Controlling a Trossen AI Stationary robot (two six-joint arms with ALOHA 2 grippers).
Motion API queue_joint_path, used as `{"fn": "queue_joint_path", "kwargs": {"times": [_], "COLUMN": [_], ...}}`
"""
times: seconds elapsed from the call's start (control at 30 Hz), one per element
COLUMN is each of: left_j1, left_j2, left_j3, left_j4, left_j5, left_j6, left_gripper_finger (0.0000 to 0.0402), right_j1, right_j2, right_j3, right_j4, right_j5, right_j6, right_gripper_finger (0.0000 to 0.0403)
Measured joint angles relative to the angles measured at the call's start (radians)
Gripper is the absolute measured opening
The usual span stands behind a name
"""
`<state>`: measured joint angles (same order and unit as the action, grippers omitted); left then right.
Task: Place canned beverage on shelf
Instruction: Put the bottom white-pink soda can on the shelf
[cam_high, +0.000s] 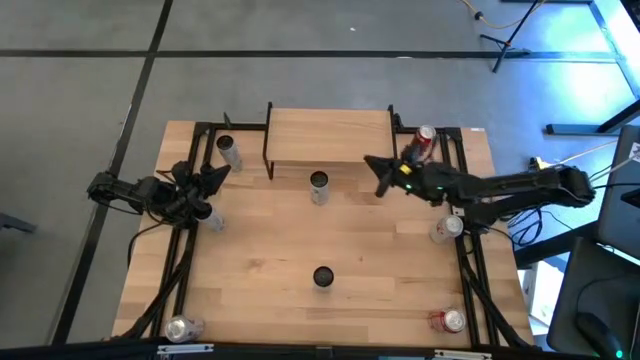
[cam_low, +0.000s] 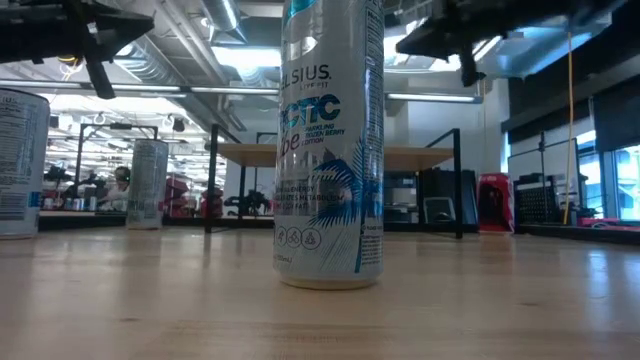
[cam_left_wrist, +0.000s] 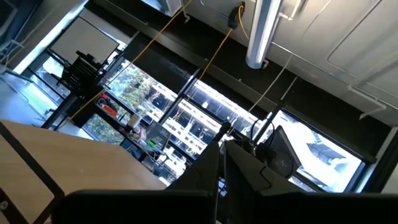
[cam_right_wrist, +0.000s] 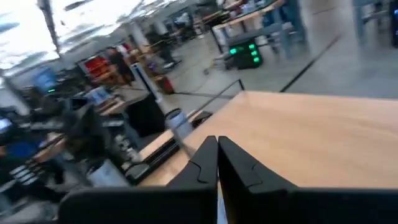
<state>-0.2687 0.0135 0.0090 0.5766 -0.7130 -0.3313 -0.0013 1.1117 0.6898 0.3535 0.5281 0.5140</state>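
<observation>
Light wood table on grey floor; open workshop w/ benches and ceiling lights behind. Shelf stands at the table's far edge, middle, top bare. Cans scattered: one just in front of the shelf, one mid-table toward the near edge, a red can by the shelf's right end, others near the corners. Right gripper hovers off the shelf's front right corner, fingers closed together, holding nothing. Left gripper raised near the left edge, fingers closed, empty.
</observation>
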Motion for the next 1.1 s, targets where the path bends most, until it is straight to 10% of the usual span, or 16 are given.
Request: {"fn": "queue_joint_path", "kwargs": {"times": [0.47,0.73,1.1], "left_j1": [0.0,0.0,0.0], "left_j2": [0.0,0.0,0.0], "left_j3": [0.0,0.0,0.0], "left_j4": [0.001,-0.001,-0.007], "left_j5": [0.054,0.049,0.042], "left_j6": [0.001,0.004,0.001], "left_gripper_finger": [0.0015,0.0015,0.0015], "right_j1": [-0.014,-0.025,-0.049], "right_j2": [0.431,0.549,0.647], "right_j3": [0.607,0.742,0.744], "right_j4": [-0.791,-0.815,-0.757], "right_j5": [-0.227,-0.23,-0.195], "right_j6": [-0.004,-0.127,-0.049], "right_gripper_finger": [0.0226,0.0316,0.0335]}}
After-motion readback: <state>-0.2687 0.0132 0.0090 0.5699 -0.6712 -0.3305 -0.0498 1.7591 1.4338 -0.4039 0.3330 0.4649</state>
